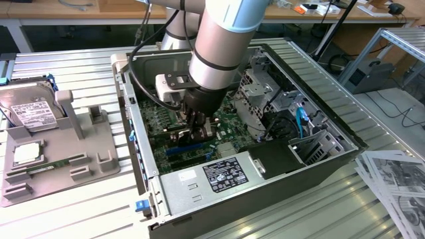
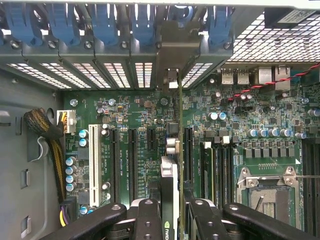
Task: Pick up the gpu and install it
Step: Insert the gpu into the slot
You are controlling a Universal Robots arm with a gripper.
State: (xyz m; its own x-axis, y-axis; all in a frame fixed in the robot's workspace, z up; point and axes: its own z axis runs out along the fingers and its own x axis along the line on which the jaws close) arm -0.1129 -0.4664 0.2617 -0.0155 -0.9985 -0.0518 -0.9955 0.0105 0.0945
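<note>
Open case [image 1: 312, 164] on the slatted counter [image 1: 79, 59], motherboard [image 2: 135, 107] exposed. Arm [image 1: 226, 40] reaching down inside. Claw [image 2: 172, 212] clamped on the gpu [image 2: 179, 150], held edge-on above the board, bracket end at the rear slot openings [image 2: 172, 75]. Hard drive [image 1: 30, 107] at the exterior view's left.

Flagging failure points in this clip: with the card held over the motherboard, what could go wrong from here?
The gripper holds the gpu edge-on above the motherboard. If the card is slightly off the slot line, pressing could jam it or stress the board. Its bracket end sits close to the rear slot covers, so it may catch there.
</note>
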